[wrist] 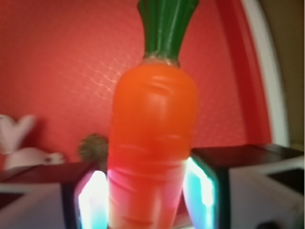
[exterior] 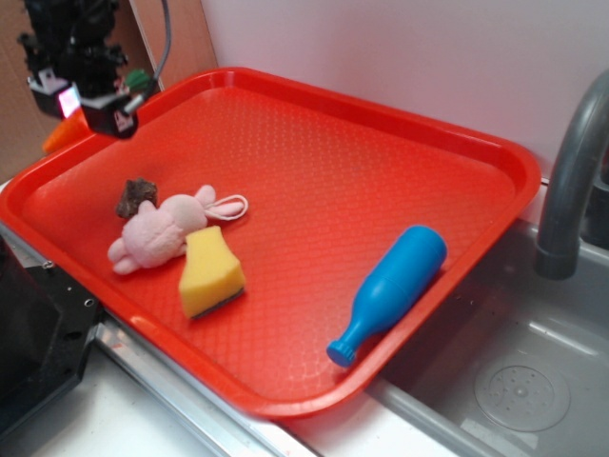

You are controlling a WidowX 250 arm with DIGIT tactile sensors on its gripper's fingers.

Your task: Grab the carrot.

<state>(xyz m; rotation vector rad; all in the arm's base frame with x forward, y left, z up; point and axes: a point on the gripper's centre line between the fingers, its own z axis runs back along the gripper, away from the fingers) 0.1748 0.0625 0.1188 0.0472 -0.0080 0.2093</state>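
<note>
The carrot (wrist: 152,138) fills the wrist view: a smooth orange body with a dark green leafy top pointing away from me. It sits between my two fingers, whose glowing pads (wrist: 93,200) press close on both sides. From the exterior view, my gripper (exterior: 92,109) hangs over the far left corner of the red tray (exterior: 381,143), shut on the carrot (exterior: 59,133). The orange tip sticks out to the left and the green top shows to the right. The carrot is held above the tray floor.
On the tray lie a pink plush bunny (exterior: 157,233), a small brown lump (exterior: 136,196), a yellow sponge wedge (exterior: 211,271) and a blue bottle (exterior: 392,290). A grey faucet (exterior: 571,181) and a metal sink (exterior: 514,381) are at the right.
</note>
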